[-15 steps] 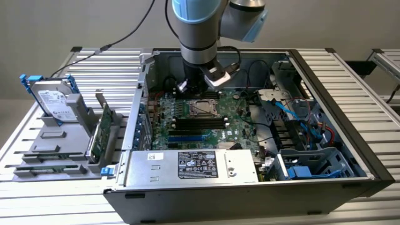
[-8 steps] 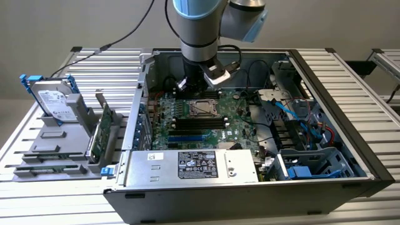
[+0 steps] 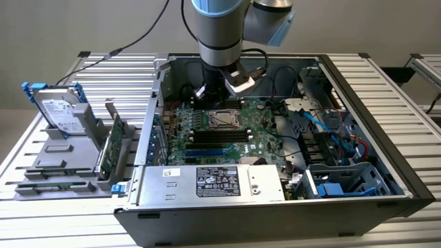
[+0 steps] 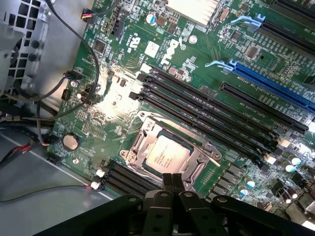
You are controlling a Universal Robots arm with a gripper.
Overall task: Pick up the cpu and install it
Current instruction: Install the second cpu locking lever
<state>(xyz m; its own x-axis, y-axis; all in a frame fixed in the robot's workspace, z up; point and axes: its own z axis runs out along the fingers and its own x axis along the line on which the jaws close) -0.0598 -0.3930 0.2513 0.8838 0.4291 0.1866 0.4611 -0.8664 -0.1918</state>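
— Slatted metal tabletop [image 3: 110, 70] runs under everything in the exterior view, with a plain grey wall behind. What do we have on it?

— We have an open computer case [image 3: 386, 150] with the green motherboard [image 3: 206, 137] lying flat inside. The arm [image 3: 220, 31] comes down from above into the far part of the case, and the pincer [image 3: 222, 95] hangs just beyond the socket [image 3: 222, 119].

— And the cpu?

— We see the cpu [image 3: 222, 119] seated flat in that socket, its silver top showing inside the metal frame, just nearer than the pincer. At the near edge of the case sits a silver box [image 3: 214, 183] with a black sticker. On the exterior view's left, a grey rack [image 3: 62, 160] holds a hard drive [image 3: 59, 109] with a blue bracket, upright.

— Turning to the wrist view?

— We look down on the motherboard [image 4: 123, 113]. The cpu [image 4: 167, 155] lies in the socket [image 4: 142, 140], ringed by its frame, beside the long black memory slots [image 4: 211, 115].

— How does the pincer stand?

— We see the pincer [image 4: 172, 183] with its two fingertips [image 4: 167, 183] pressed together, holding nothing, just above the socket's edge and clear of the cpu.
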